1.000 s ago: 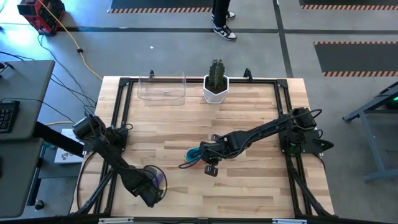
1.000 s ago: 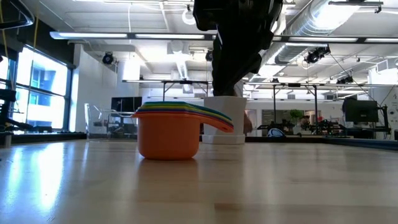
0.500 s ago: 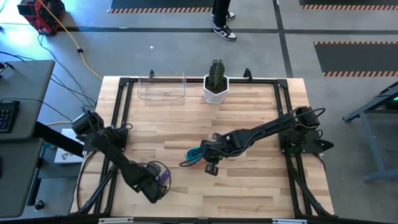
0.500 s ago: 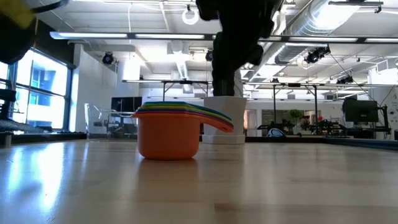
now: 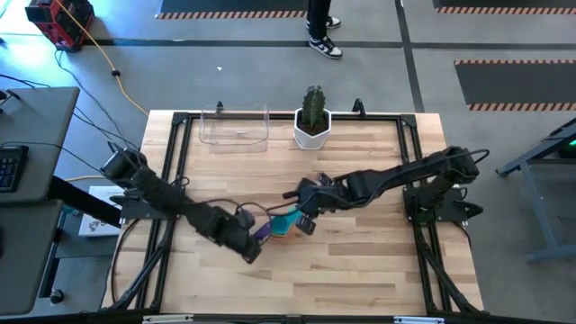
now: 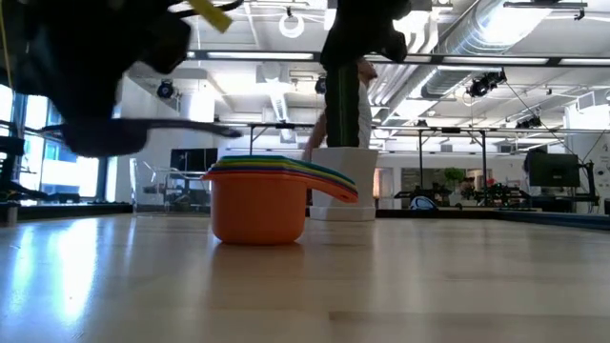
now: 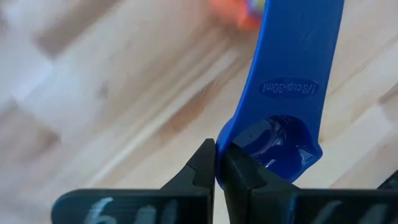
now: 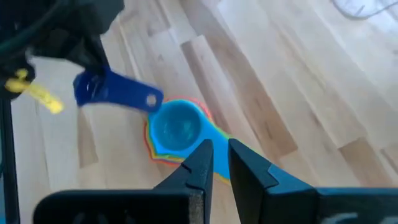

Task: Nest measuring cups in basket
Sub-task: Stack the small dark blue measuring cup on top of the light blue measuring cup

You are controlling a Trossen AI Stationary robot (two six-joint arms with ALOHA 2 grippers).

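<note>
A stack of nested measuring cups [image 5: 284,223] stands on its orange bottom cup [image 6: 259,205] at mid-table, with a light-blue cup on top [image 8: 177,127]. My left gripper [image 5: 255,236] hovers just left of the stack, shut on a small blue measuring cup [image 7: 292,74]. My right gripper [image 5: 304,216] hangs above the stack's right side. Its fingers [image 8: 217,155] are all but together and hold nothing. The clear basket [image 5: 234,126] stands at the far edge, left of centre. My left gripper pinches the wall of the blue cup's bowl [image 7: 239,140], one finger inside the bowl and one outside. The fingers come from above, slanting down. The cup hangs clear of the table, and its handle [image 7: 298,56] reaches about level toward the stack.
A white pot with a green cactus [image 5: 312,121] stands at the far edge, right of the basket. A person's feet [image 5: 324,45] show on the floor beyond the table. Bare wood lies between the stack and the basket.
My left gripper has carried the blue cup from the table's near left up and rightward to just beside the stack, turning as it went. My right gripper has risen off the stack and drawn slightly toward the far edge. The stack has stayed put.
</note>
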